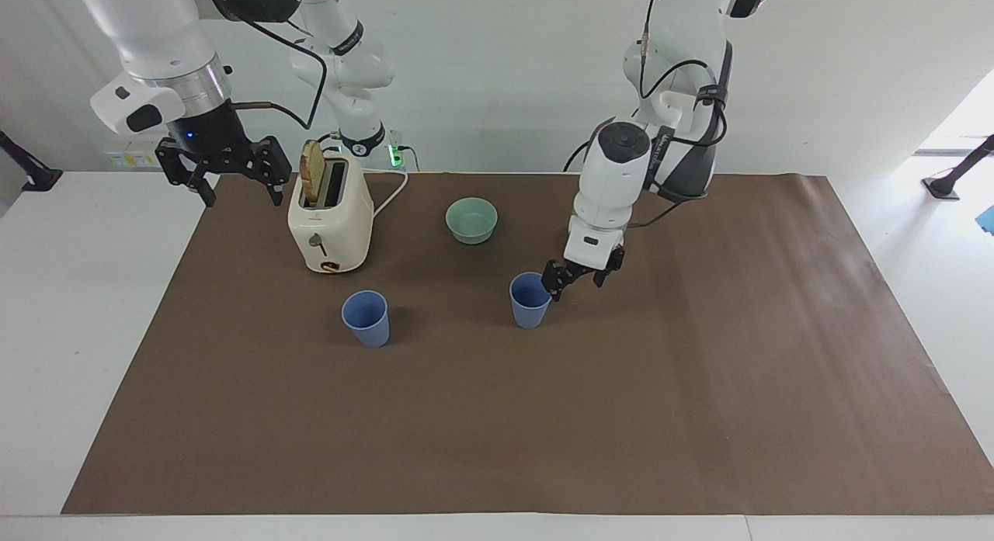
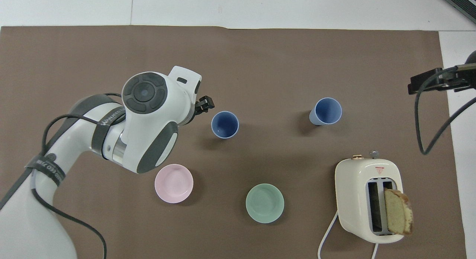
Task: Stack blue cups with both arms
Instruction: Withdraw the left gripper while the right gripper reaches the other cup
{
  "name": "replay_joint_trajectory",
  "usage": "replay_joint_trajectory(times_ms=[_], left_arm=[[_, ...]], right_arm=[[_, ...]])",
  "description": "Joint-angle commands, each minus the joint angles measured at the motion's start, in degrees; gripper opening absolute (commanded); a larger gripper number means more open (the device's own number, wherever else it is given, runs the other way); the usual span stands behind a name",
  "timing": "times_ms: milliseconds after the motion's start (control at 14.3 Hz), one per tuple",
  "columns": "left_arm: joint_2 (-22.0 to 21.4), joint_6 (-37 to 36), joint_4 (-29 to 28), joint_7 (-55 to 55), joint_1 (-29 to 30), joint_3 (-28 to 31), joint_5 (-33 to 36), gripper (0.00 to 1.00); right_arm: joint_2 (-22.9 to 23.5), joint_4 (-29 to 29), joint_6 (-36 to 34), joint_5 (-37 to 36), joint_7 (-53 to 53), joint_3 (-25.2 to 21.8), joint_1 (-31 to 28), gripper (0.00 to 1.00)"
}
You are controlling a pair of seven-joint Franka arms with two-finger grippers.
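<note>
Two blue cups stand upright and apart on the brown mat. One (image 1: 530, 300) (image 2: 225, 125) is near the middle, the other (image 1: 366, 317) (image 2: 327, 111) is toward the right arm's end. My left gripper (image 1: 575, 286) (image 2: 203, 105) is open and empty, low beside the middle cup on the side of the left arm's end, clear of its rim. My right gripper (image 1: 225, 172) (image 2: 425, 82) is open and empty, held high over the mat's edge beside the toaster, waiting.
A cream toaster (image 1: 330, 215) (image 2: 368, 199) with a bread slice and a white cord stands nearer the robots than the second cup. A pale green bowl (image 1: 471, 220) (image 2: 264, 203) and a pink bowl (image 2: 174, 183) sit nearer the robots than the middle cup.
</note>
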Motion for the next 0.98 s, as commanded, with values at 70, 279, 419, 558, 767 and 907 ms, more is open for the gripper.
replay_joint_trajectory(times_ms=[70,279,419,558,767,907], left_arm=[[-5.3,-6.3,-0.6,10.0,6.5,-0.4,1.1,1.00],[-8.0,-10.7,-0.6,18.4,9.6,-0.3,0.6,1.00],[-9.4,-13.2,-0.5,26.3,11.6,-0.3,0.4,1.00],[-11.1,-16.2,-0.5,34.9,13.2,-0.2,0.3,1.00],[-13.1,-19.6,0.6,41.7,16.2,-0.1,0.4,1.00],[-13.4,-23.7,3.6,46.0,17.6,0.1,0.3,1.00]], right_arm=[[-4.0,-10.5,7.9,1.8,-1.2,0.2,0.0,1.00],[-2.6,-13.6,11.3,1.8,-1.3,0.3,0.4,1.00],[-1.9,-16.6,15.1,2.0,-1.3,0.5,1.1,1.00],[1.4,-17.3,16.0,2.0,-1.3,0.5,2.2,1.00],[5.3,-18.8,21.5,2.0,-1.3,0.5,3.0,1.00],[5.5,-21.0,24.3,2.0,-1.3,0.5,3.0,1.00]])
